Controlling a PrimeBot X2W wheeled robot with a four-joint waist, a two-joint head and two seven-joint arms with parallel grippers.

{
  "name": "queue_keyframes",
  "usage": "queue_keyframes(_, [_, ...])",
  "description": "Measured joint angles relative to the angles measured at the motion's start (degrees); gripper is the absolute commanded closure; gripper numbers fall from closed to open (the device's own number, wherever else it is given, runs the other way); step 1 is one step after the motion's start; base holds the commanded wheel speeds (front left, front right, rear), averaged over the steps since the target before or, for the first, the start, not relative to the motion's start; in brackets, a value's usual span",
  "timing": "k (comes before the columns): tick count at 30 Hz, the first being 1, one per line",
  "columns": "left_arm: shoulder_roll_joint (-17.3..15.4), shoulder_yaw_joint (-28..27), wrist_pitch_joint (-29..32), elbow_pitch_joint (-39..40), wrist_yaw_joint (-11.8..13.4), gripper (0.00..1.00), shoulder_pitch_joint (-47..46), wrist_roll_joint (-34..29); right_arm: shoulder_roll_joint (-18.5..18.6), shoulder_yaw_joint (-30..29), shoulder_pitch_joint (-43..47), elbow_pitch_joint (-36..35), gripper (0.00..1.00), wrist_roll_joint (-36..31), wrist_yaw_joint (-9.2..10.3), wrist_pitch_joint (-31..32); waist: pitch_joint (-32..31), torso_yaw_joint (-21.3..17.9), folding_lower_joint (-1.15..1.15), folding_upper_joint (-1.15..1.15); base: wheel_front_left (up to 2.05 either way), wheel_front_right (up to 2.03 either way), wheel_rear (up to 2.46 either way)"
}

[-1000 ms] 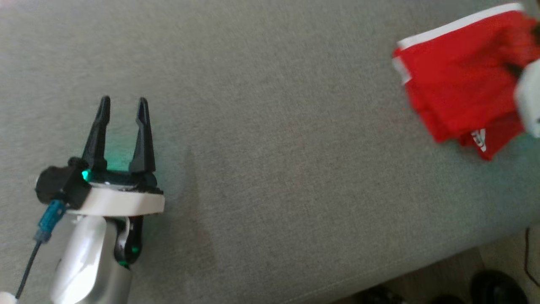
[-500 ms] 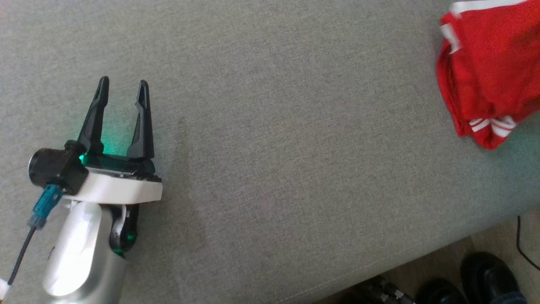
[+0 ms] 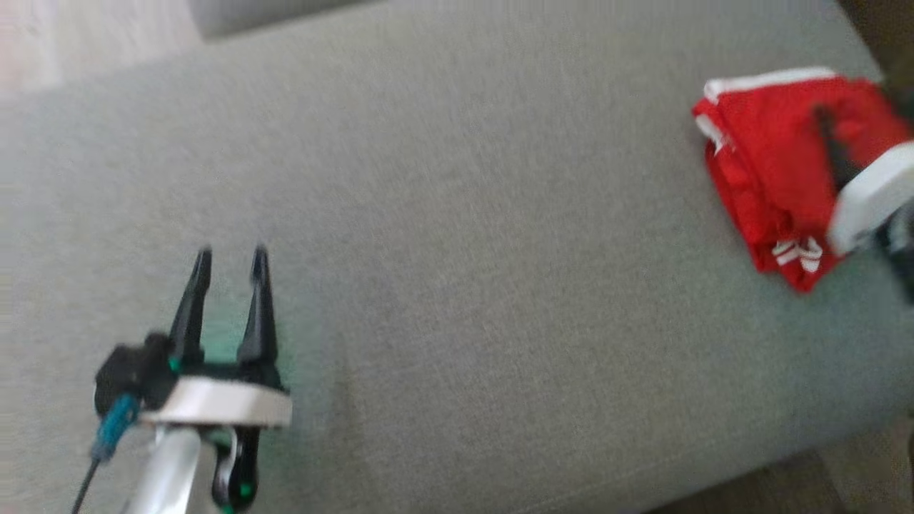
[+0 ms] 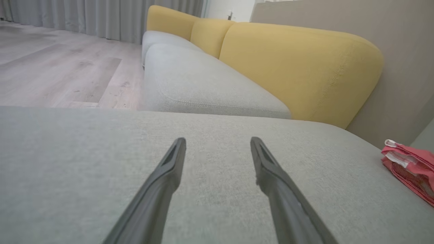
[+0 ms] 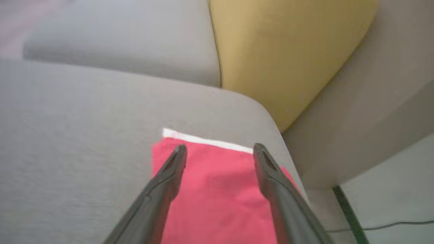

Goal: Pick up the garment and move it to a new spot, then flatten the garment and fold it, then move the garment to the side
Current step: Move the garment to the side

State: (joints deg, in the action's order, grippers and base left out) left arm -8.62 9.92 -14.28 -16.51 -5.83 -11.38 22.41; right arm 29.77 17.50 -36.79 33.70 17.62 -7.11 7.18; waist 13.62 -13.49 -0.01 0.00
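The red garment [image 3: 767, 164] with white trim lies folded at the far right of the grey seat cushion [image 3: 457, 214]. It also appears at the right edge of the left wrist view as a flat stack [image 4: 410, 169]. My right gripper [image 5: 220, 149] hovers just over the garment [image 5: 217, 200], open, with nothing between its fingers. One dark finger [image 3: 835, 150] and the white wrist ring show over the cloth in the head view. My left gripper [image 3: 232, 253] stands open and empty low over bare cushion at the lower left, far from the garment; its fingers [image 4: 169, 169] are spread wide.
The cushion's right end drops off just past the garment, next to a beige panel [image 5: 366, 112]. Yellow backrests [image 4: 298, 67] and a second grey seat [image 4: 203, 84] lie beyond. Wooden floor [image 4: 51, 67] is to the left, and a cable [image 5: 373, 227] runs along the floor.
The right gripper has opened and let go of the garment, which now rests on the cushion. The head camera has shifted, so the whole picture has moved. The left gripper stays open.
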Motion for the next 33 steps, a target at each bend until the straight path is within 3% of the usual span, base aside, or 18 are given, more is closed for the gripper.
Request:
queue_keyframes(7, [0.2,-3.1,0.0,0.1,1.3,0.00,7.9,0.3,-9.9,-5.1,14.8,-9.0,0.00,0.3,0.00,-7.0,-8.7,2.1,-0.01,0.00,0.00,0.00,0.00])
queue_keyframes(12, [0.3,-4.3,0.0,1.8,1.9,0.00,12.0,-0.6,-14.6,-7.7,23.0,-12.5,0.00,-1.8,0.00,-9.5,-12.5,4.3,-0.01,0.00,0.00,0.00,0.00])
queue_keyframes(22, [0.4,-4.8,0.0,2.6,2.3,0.00,14.9,-0.8,-17.6,-11.0,28.1,-19.4,0.00,-4.2,0.00,-10.7,-14.8,7.5,0.01,0.00,0.00,0.00,0.00])
queue_keyframes(33, [0.5,-5.5,0.0,2.6,2.3,0.00,15.2,-1.3,-19.3,-12.5,30.5,-21.5,0.00,-5.2,0.00,-7.1,-14.9,8.0,0.01,0.00,0.00,0.00,0.00])
